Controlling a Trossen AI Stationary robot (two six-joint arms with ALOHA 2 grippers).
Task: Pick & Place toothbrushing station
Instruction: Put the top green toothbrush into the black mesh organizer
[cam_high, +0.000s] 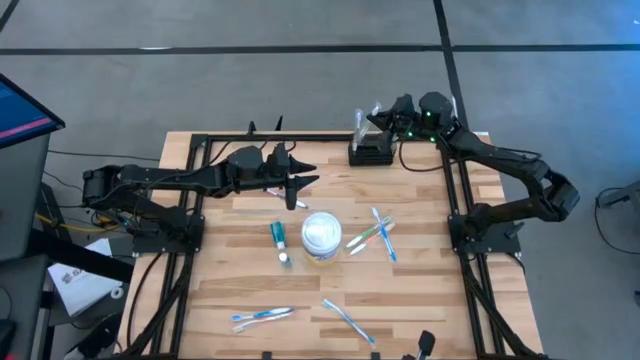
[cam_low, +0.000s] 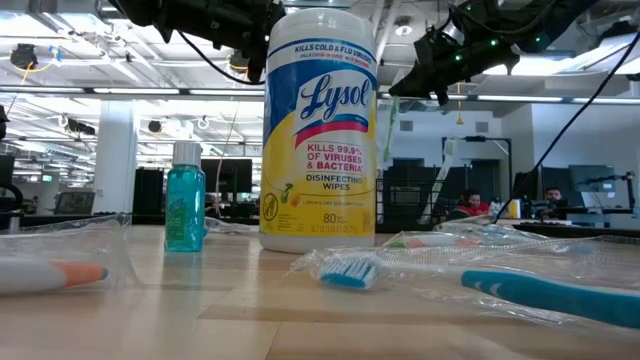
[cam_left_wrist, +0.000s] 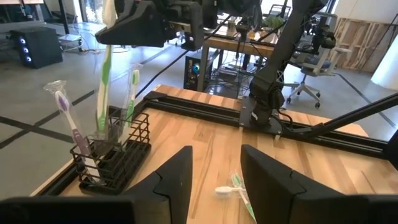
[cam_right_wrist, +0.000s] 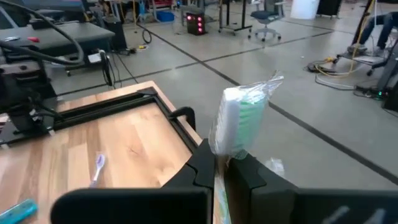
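The toothbrushing station (cam_high: 371, 152) is seen at the far edge of the tabletop (cam_high: 420, 260), at about 1 o'clock from the white wipes tub (cam_high: 322, 236) in the high view. In the left wrist view it is a black wire rack (cam_left_wrist: 112, 160) in which wrapped toothbrushes stand upright, one with a purple handle (cam_left_wrist: 69, 122). Directly above the station the right gripper (cam_high: 378, 120) is held, clenched on a green wrapped toothbrush (cam_right_wrist: 244, 122) whose lower end reaches down into the rack. The left gripper (cam_high: 305, 183) is found at 11 o'clock from the tub, above the tabletop, released and with nothing between its fingers (cam_left_wrist: 175, 177). A teal bottle (cam_high: 280, 240) lies just at 9 o'clock of the tub. More wrapped toothbrushes (cam_high: 375, 235) are scattered at 3 o'clock of the tub, and others (cam_high: 262, 316) lie near the front edge, at 7 and 5 o'clock.
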